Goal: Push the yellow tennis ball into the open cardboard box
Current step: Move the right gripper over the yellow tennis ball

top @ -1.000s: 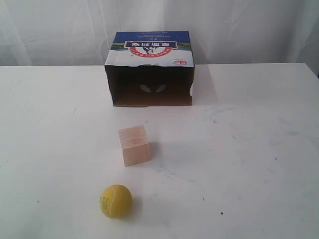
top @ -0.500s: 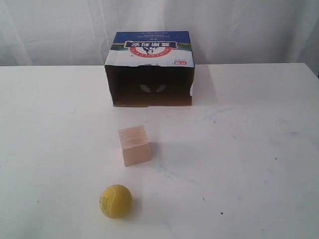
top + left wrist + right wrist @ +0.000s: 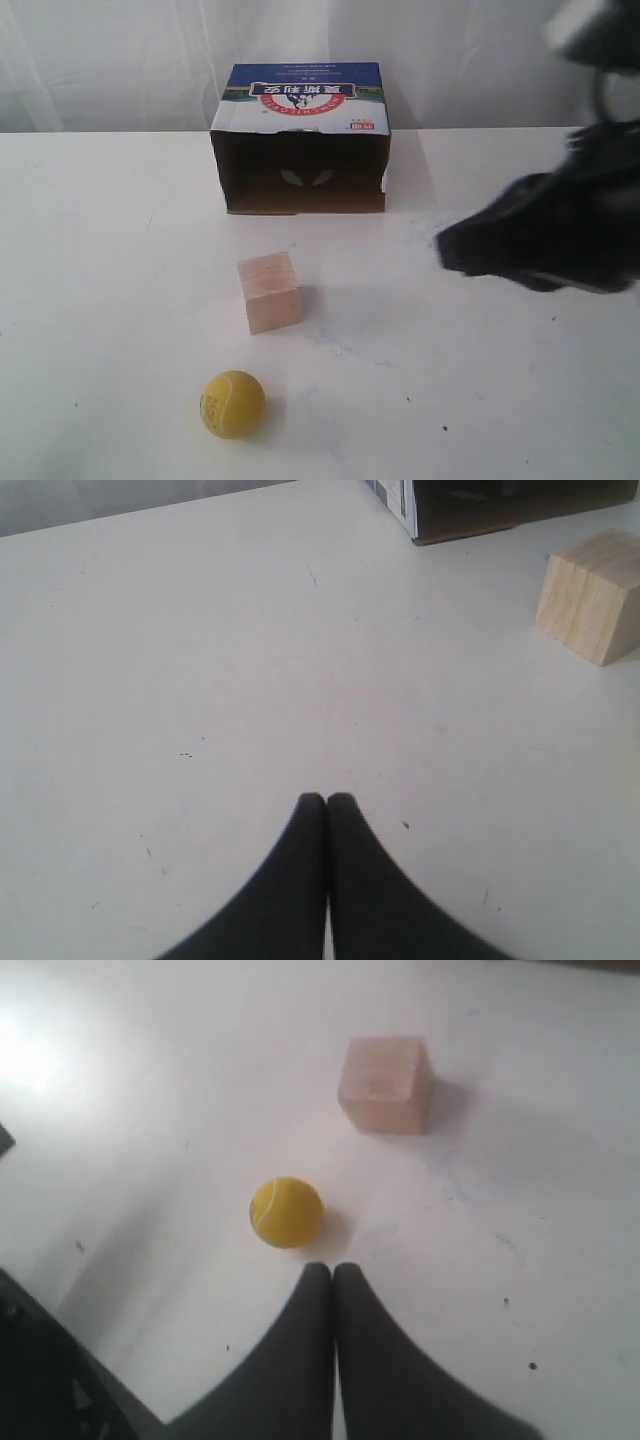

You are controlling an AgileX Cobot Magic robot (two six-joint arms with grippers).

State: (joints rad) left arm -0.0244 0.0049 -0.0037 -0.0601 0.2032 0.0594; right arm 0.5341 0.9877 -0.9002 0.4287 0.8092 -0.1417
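Observation:
The yellow tennis ball (image 3: 232,404) rests on the white table near its front edge, with the pale wooden cube between it and the open cardboard box (image 3: 300,140) at the back. The box's dark opening faces the cube and ball. My right gripper (image 3: 445,252) is a blurred dark shape coming in from the right, above the table and well apart from the ball. In the right wrist view the ball (image 3: 286,1212) lies just beyond the shut right gripper (image 3: 332,1270). My left gripper (image 3: 326,800) is shut and empty over bare table, and is out of the exterior view.
The pale wooden cube (image 3: 269,292) stands on the line from ball to box; it also shows as the cube (image 3: 592,595) and the cube (image 3: 387,1085). A corner of the box (image 3: 480,505) shows in the left wrist view. A white curtain hangs behind the table.
The right arm has swung into the exterior view from the right, blurred by motion. Ball, cube and box have not moved.

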